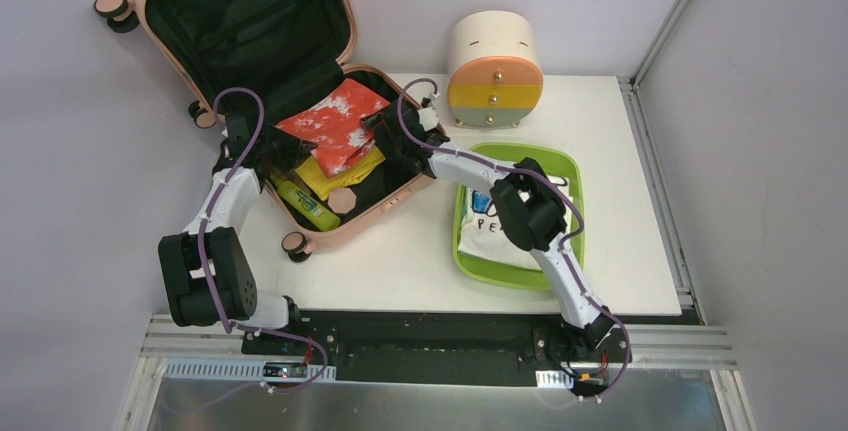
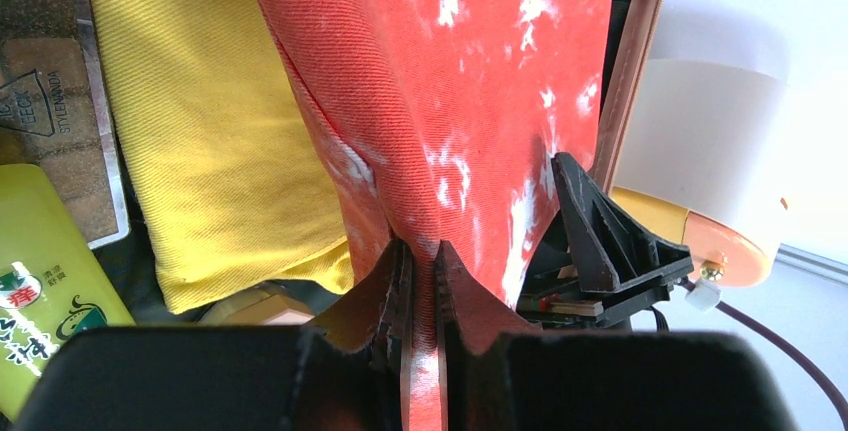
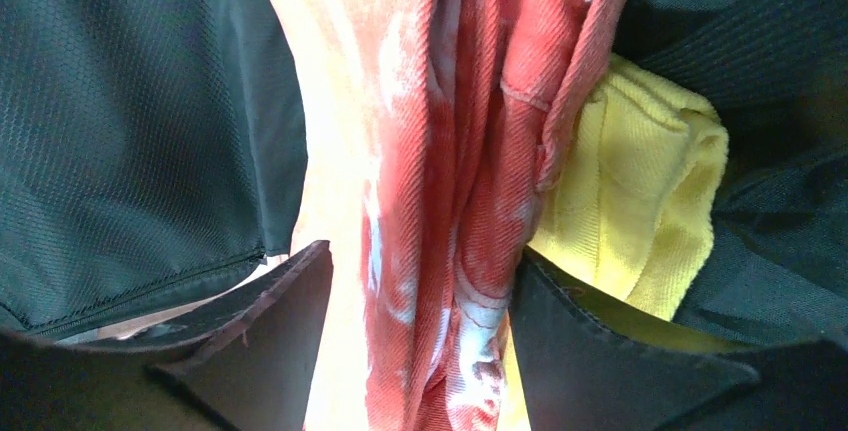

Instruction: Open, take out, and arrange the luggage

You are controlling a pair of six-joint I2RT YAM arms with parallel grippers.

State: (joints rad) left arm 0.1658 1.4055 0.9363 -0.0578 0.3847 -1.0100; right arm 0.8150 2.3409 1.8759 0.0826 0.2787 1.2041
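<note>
The luggage [image 1: 250, 21] sits in the upper left of the overhead view, wide open. Its black-lined lid leans back against the wall and its peach-pink base lies on the white table [image 1: 400, 271], one small wheel [image 1: 295, 244] poking out at the near corner. Inside the base, a folded red-and-white cloth [image 1: 335, 121] lies on top of a yellow cloth [image 1: 340, 175], and a green bottle [image 1: 305, 204] rests along the lower left side.

Both arms reach into the case from opposite ends of that red cloth. The left gripper [image 2: 420, 256] is pinched tight on the cloth's edge – in its wrist view the two black fingers meet with only a thin fold of red fabric between them. The right gripper [image 3: 422, 256] straddles the other end. Its fingers stand apart with the thick bundle of folds between them, and both seem to touch the fabric. Whether they are squeezing it yet I cannot tell.

Right of centre in the overhead view, a lime-green tray [image 1: 520, 148] holds a white printed shirt [image 1: 490, 236], partly hidden under the right arm. Just above the tray stands a cream cylindrical drawer unit [image 1: 493, 66] with orange, yellow and grey drawer fronts.
</note>
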